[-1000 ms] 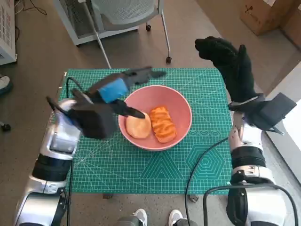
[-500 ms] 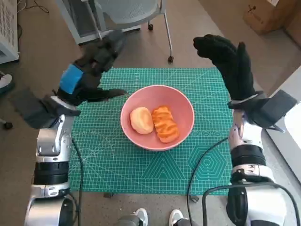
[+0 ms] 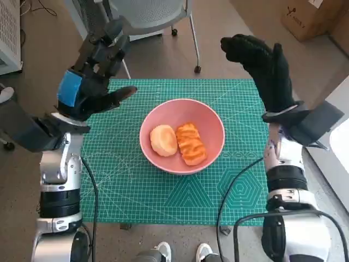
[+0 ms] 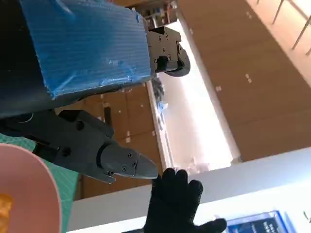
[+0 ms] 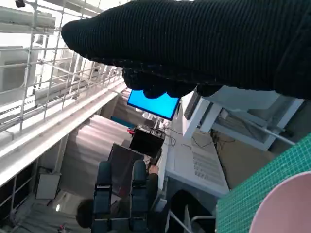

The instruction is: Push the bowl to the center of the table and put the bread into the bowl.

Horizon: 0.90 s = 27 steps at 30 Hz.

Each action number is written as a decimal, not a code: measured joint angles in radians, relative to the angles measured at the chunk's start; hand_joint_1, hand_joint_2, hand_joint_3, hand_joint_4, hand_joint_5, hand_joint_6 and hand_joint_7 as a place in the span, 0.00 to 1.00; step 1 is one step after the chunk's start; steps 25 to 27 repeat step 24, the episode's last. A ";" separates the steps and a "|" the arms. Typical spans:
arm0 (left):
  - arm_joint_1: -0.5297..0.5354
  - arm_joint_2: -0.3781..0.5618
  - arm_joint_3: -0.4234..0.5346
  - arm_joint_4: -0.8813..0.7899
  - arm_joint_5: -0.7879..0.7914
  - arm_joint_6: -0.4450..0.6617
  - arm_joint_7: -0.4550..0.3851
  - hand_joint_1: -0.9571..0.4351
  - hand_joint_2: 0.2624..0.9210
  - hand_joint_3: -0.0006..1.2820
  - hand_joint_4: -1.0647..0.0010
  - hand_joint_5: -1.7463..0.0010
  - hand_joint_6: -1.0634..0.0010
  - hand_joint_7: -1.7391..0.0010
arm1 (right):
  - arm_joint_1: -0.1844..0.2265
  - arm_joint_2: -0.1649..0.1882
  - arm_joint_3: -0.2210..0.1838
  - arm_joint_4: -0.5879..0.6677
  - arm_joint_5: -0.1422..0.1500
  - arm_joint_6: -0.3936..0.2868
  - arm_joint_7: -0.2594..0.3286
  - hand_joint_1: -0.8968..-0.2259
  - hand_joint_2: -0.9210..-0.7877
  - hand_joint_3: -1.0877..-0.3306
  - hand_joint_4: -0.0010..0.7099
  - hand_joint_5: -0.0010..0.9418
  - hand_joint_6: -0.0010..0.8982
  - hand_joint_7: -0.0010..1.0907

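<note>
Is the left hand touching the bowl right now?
Apart. The head view shows the left hand raised past the bowl's far-left side, with bare green mat between them.

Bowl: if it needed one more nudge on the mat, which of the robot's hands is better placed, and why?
Left, marginally. The left hand hangs open over the mat's far-left corner, nearer the bowl; the right hand is raised beyond the far edge. Both pieces of bread already sit inside.

Even, soft indoor light fills the head view, with only a faint shadow inside the bowl (image 3: 181, 136) and wide-angle bending toward the edges. Beyond the left hand (image 4: 77, 87), a bright band glares white. The right hand (image 5: 194, 46) shows dark and slightly soft against a washed-out background.
</note>
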 measured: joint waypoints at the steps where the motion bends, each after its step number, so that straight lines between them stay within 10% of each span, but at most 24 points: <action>1: 0.000 -0.001 0.000 0.000 0.000 0.000 0.004 0.32 1.00 0.17 0.87 0.98 1.00 0.64 | 0.000 0.001 0.002 -0.001 0.000 0.000 -0.001 0.35 0.00 0.59 0.29 0.01 0.39 0.01; 27: 0.000 -0.050 -0.018 0.001 0.047 -0.077 0.085 0.33 1.00 0.20 0.85 0.97 1.00 0.67 | -0.001 0.001 0.030 -0.019 -0.017 0.017 -0.063 0.34 0.00 0.61 0.29 0.00 0.41 0.02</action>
